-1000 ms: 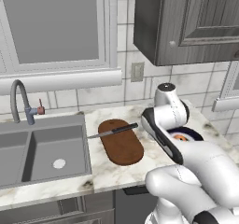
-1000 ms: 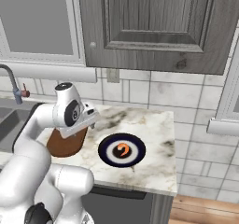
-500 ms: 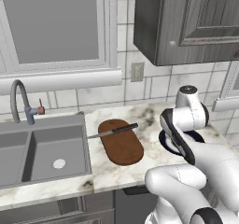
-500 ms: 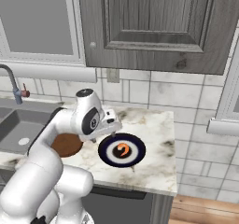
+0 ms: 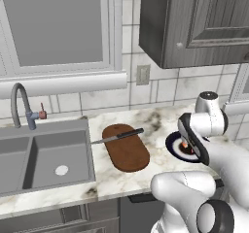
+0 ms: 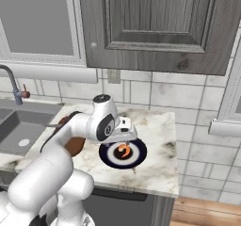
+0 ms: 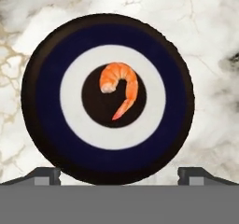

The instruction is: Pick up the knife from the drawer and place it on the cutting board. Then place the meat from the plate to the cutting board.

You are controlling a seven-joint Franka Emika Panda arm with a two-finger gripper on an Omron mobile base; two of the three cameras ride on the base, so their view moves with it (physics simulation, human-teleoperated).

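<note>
The knife (image 5: 116, 136) lies across the far end of the dark brown oval cutting board (image 5: 127, 154), black handle to the right and blade tip past the board's left edge. To the right stands the navy-rimmed plate (image 6: 109, 157) (image 7: 46, 101); the meat (image 7: 119, 85) (image 6: 124, 150), a curled orange piece, rests at its centre. My gripper (image 7: 119, 176) hangs straight above the plate, open, its fingertips (image 7: 44, 175) wide apart with nothing between them. In the left base view my arm covers part of the plate (image 5: 173, 144). The drawer is out of view.
A grey sink (image 5: 44, 159) with a faucet (image 5: 19, 106) lies left of the board. Dark wall cabinets (image 6: 155, 22) hang above the marble counter (image 6: 160, 168). The counter ends just right of the plate.
My arm has swung right, from above the board to over the plate. The knife stays on the board and the jaws remain open.
</note>
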